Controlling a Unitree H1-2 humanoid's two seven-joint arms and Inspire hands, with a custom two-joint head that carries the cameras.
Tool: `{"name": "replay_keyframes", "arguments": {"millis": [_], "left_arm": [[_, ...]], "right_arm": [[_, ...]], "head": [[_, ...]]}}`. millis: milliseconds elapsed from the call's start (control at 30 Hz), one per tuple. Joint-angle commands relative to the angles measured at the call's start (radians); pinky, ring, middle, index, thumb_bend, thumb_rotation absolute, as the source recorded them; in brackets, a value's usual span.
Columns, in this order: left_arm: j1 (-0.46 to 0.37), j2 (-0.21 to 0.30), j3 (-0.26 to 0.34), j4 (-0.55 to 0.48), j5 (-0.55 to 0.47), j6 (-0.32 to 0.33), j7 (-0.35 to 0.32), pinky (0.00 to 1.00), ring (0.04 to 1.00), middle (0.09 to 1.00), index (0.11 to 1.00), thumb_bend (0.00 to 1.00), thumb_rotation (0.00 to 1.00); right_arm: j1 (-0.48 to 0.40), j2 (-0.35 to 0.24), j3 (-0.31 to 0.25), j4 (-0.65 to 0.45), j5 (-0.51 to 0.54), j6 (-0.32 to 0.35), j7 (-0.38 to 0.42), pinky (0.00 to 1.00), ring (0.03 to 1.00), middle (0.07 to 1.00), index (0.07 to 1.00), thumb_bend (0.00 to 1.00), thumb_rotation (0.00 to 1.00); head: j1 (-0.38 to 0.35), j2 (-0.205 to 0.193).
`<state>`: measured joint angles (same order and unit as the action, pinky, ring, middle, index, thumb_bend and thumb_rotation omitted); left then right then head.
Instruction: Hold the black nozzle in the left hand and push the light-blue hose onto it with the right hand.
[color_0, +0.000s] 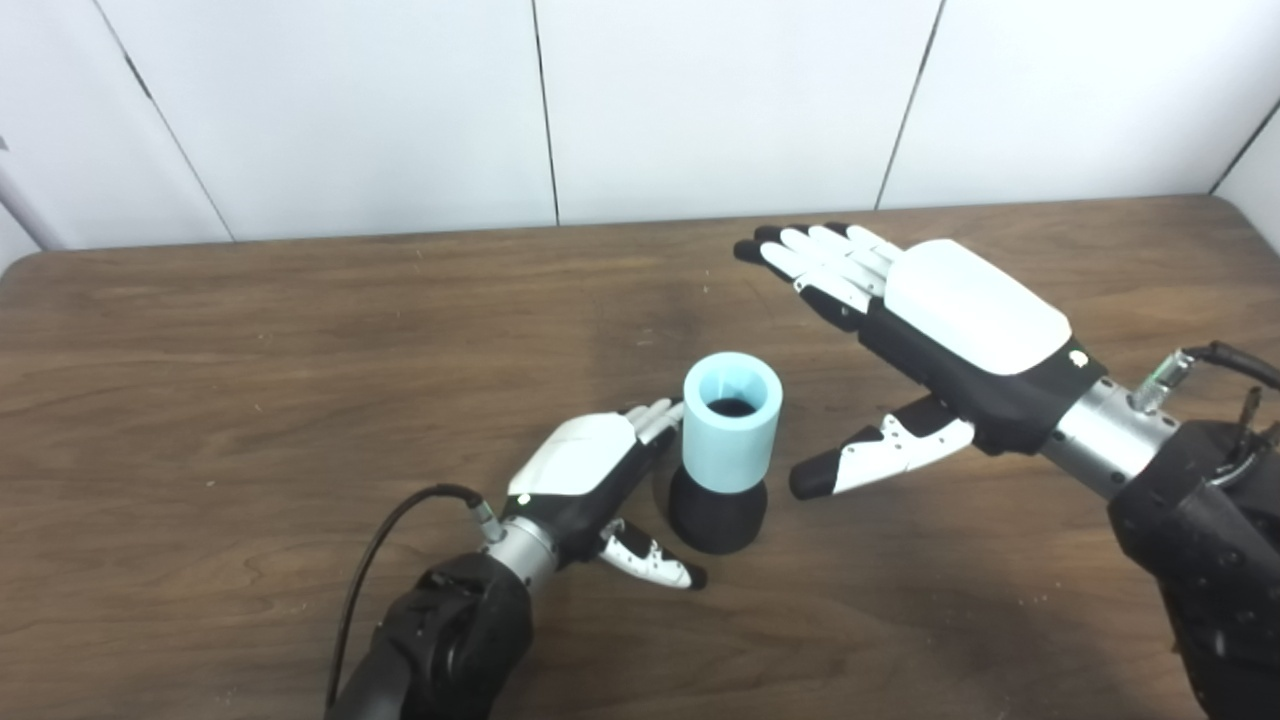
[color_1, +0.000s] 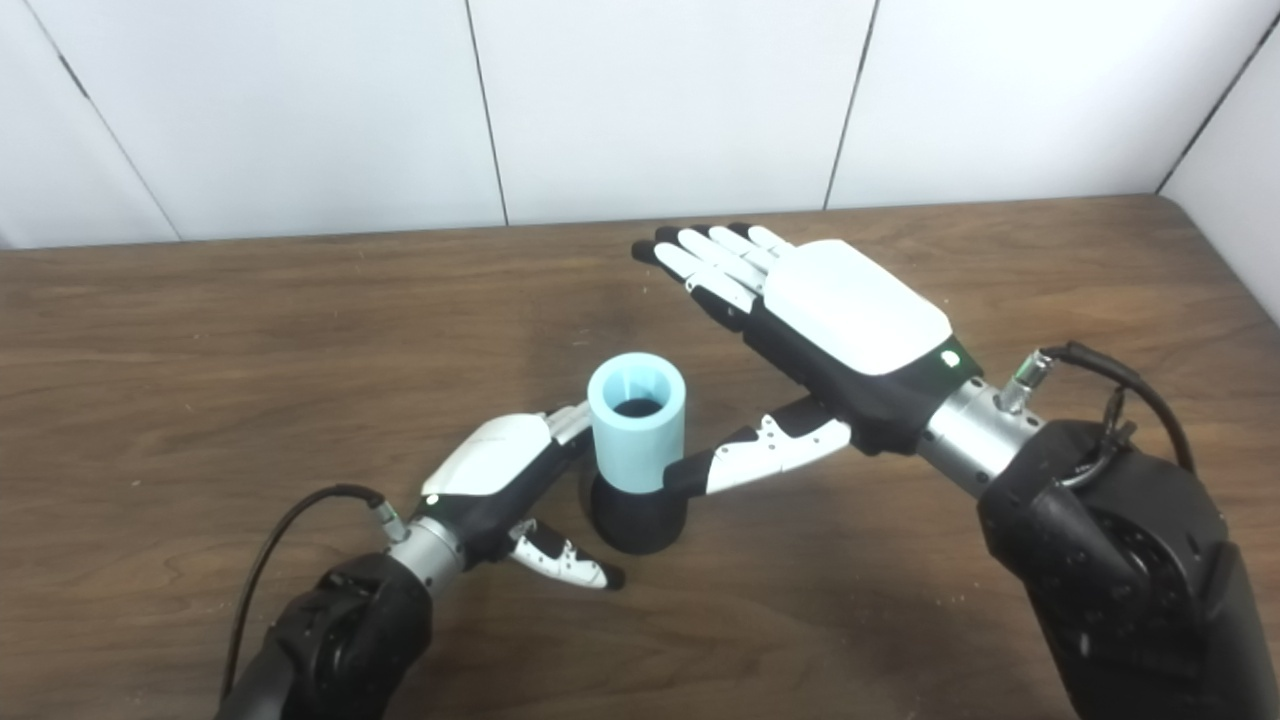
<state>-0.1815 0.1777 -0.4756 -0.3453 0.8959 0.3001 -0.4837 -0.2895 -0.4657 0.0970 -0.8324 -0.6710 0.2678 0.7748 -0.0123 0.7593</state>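
Observation:
The black nozzle (color_0: 716, 512) stands upright on the wooden table (color_0: 250, 400), with the light-blue hose (color_0: 731, 420) seated on top of it, open end up. My left hand (color_0: 590, 480) rests just left of the pair, fingers apart, thumb low by the nozzle's base; its fingertips reach toward the hose, and contact cannot be made out. My right hand (color_0: 930, 330) hovers to the right and above, flat and open, thumb pointing toward the nozzle, holding nothing.
White wall panels (color_0: 700, 100) rise behind the table's far edge. The table's rounded right corner (color_0: 1230, 205) lies at the upper right. A black cable (color_0: 380, 550) loops off my left wrist.

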Motion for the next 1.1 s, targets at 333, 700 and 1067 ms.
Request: {"name": "replay_keyframes", "arguments": {"millis": [333,700,1067], "left_arm": [[-0.048,-0.007,0.147,-0.090,-0.054,0.003,0.023,1.00,1.000,1.000,0.982,1.00,0.23],[-0.074,0.038,0.304,-0.181,-0.227,0.130,-0.049,1.00,1.000,1.000,0.981,1.00,0.17],[-0.030,0.032,0.466,-0.189,-0.407,0.122,0.083,0.93,0.963,0.955,0.945,0.88,0.27]], "right_arm": [[-0.012,-0.020,-0.017,-0.001,0.017,0.002,-0.013,0.99,1.000,1.000,0.994,0.67,1.00],[-0.001,-0.036,-0.031,0.043,0.045,-0.021,-0.037,0.99,1.000,1.000,0.994,0.67,1.00],[0.053,-0.056,-0.085,0.183,0.165,-0.054,-0.126,0.99,1.000,1.000,0.997,0.66,1.00]], "head": [[-0.001,0.001],[0.005,-0.001],[0.009,0.001]]}}
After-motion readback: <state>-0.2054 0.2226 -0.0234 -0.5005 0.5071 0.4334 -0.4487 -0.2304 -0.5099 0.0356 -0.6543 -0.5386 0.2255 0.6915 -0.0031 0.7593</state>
